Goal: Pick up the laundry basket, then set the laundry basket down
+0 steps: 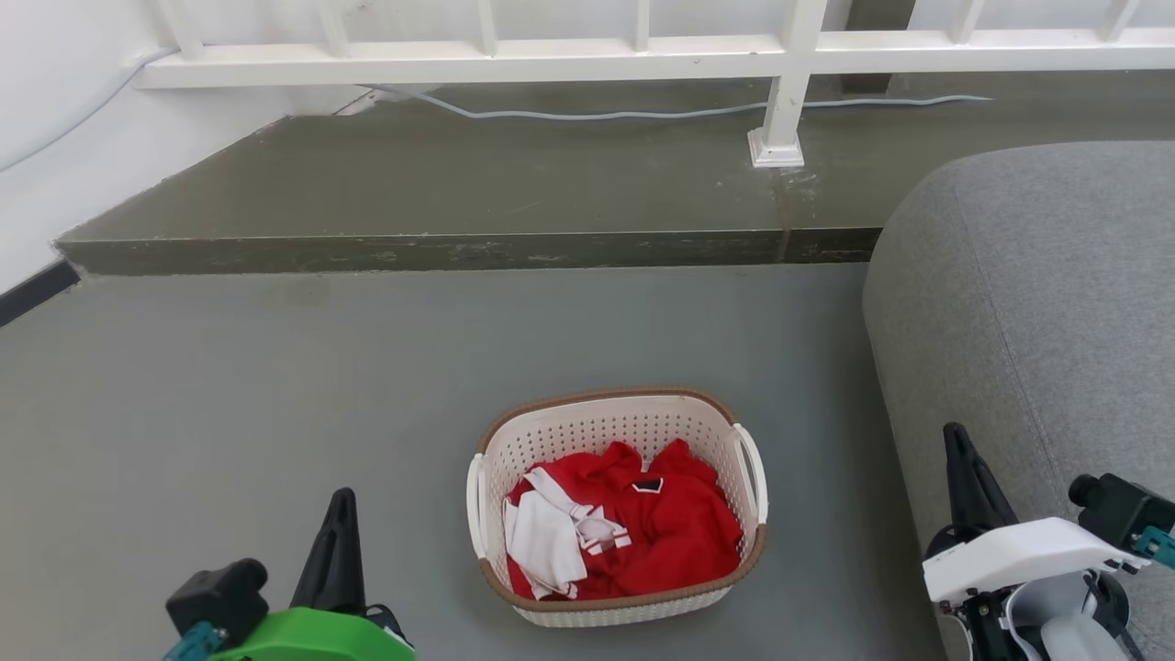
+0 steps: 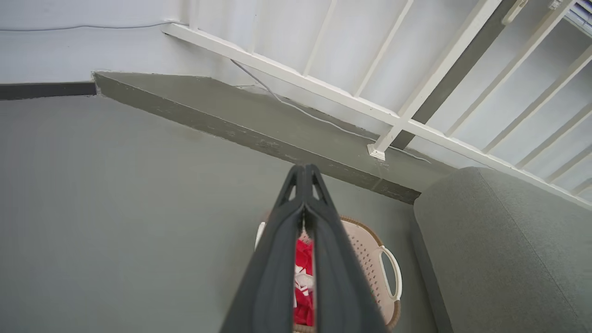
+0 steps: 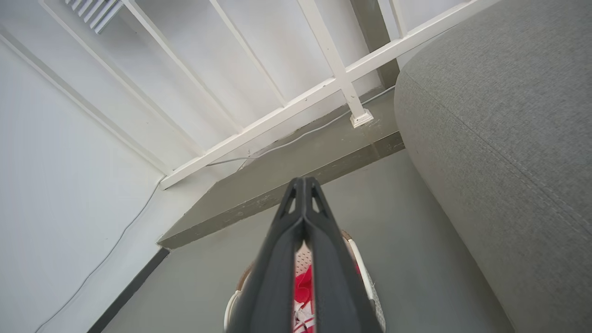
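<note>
Left of the basket (image 1: 597,430), which sits on the floor (image 1: 275,386), the left gripper (image 1: 341,514) has its fingers (image 1: 332,555) clenched, empty. Right of it, the right gripper (image 1: 959,459) likewise. Both should open, then take the handles (image 1: 474,496) evenly.

A grey floor (image 1: 229,413) is stretching across the room under soft, even light. Behind it a raised step (image 1: 459,184) is running side to side, its front edge scuffed. A white railing (image 1: 551,60) is standing on the step, with a pale cable (image 1: 597,116) trailing beneath it. A white wall (image 1: 55,138) is closing the left side, a dark skirting (image 1: 32,289) at its base. At the right, a grey fabric piece (image 1: 1037,303), possibly a sofa, is bulging in.
</note>
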Controlling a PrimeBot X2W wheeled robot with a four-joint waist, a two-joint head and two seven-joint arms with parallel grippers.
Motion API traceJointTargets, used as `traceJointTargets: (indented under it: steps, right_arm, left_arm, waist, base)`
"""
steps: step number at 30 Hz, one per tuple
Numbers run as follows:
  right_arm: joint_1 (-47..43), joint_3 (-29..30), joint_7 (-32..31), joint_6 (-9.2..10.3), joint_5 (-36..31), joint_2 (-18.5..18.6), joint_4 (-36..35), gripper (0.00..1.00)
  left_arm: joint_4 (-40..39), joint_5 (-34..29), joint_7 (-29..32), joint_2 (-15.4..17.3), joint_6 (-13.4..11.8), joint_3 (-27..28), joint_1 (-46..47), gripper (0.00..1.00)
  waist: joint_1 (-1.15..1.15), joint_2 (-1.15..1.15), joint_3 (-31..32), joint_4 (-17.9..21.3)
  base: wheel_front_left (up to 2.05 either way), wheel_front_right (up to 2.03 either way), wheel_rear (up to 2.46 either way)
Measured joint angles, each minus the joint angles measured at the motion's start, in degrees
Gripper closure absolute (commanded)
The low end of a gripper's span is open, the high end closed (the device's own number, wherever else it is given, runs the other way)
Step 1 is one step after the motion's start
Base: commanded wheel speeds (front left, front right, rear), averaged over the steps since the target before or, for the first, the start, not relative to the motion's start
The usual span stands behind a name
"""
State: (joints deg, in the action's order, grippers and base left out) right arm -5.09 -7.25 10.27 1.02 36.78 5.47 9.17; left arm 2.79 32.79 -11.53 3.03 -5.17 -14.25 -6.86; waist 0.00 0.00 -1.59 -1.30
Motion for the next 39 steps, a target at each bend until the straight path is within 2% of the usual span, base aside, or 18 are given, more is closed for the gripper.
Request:
traceJointTargets:
  steps: [14, 39]
  right_arm:
    - [1.22, 1.89, -2.44, -1.10, 10.13, 0.03, 0.69, 1.00]
    - [3.77, 5.46, -7.01, -3.54, 30.23, 0.02, 2.68, 1.00]
  left_arm:
    - [1.15, 11.47, 2.08, 1.12, 1.33, 2.20, 0.97, 1.00]
    - [4.58, 33.89, 6.42, 2.21, 5.26, 6.09, 3.82, 1.00]
  waist:
    - [0.00, 0.00, 0.21, 0.24]
    - [0.00, 0.00, 0.67, 0.70]
  base:
    - [0.00, 0.00, 0.00]
    - [0.00, 0.00, 0.00]
